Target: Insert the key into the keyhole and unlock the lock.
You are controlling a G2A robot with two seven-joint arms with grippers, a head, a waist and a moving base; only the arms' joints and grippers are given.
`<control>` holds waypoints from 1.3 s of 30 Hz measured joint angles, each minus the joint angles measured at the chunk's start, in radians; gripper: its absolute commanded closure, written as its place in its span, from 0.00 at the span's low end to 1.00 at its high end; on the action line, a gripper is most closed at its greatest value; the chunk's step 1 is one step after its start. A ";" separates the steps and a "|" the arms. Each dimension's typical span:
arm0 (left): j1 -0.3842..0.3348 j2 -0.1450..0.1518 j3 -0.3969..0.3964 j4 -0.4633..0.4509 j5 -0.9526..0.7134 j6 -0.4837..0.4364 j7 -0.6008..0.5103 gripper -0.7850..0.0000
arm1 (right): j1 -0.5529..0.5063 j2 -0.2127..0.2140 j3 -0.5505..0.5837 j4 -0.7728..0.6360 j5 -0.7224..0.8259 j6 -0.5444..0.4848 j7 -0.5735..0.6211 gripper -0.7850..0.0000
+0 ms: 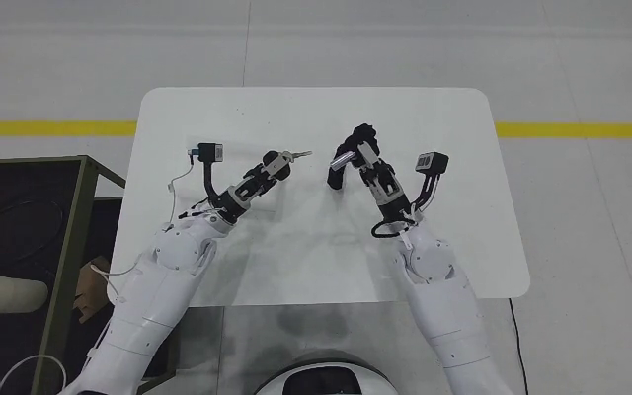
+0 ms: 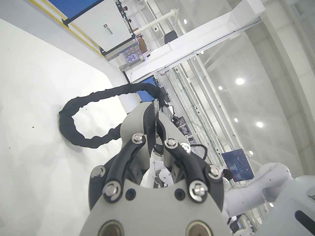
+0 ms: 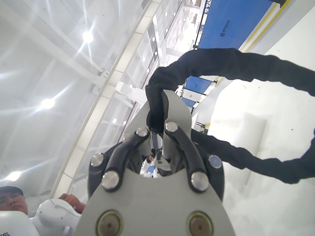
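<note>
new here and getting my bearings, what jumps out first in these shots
Two grippers face each other over the white table: the left gripper pinches a small silver key, tip aimed at the black cable lock clamped in the right gripper. The lock's fabric-sleeved loop hangs toward the table.

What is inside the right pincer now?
The right pincer is shut on the lock, gripping its black sleeved cable, which loops over the table. The fingers cover the clamped part, so the keyhole cannot be judged.

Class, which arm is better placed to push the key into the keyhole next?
Left, probably. The left claw holds the key with its tip pointing toward the cable lock, which the right claw grips across a gap.
</note>
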 measured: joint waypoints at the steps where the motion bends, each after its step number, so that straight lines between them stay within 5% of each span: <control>1: 0.014 -0.004 0.007 -0.013 0.003 -0.011 0.028 1.00 | 0.001 -0.003 -0.007 0.000 -0.015 -0.007 -0.042 1.00; 13: 0.039 -0.059 0.106 0.003 0.109 -0.077 0.258 1.00 | 0.036 -0.034 -0.074 0.088 -0.219 -0.105 -0.385 1.00; 39: 0.033 -0.112 0.107 0.025 0.211 -0.056 0.293 1.00 | 0.033 -0.045 -0.098 0.108 -0.238 -0.148 -0.390 1.00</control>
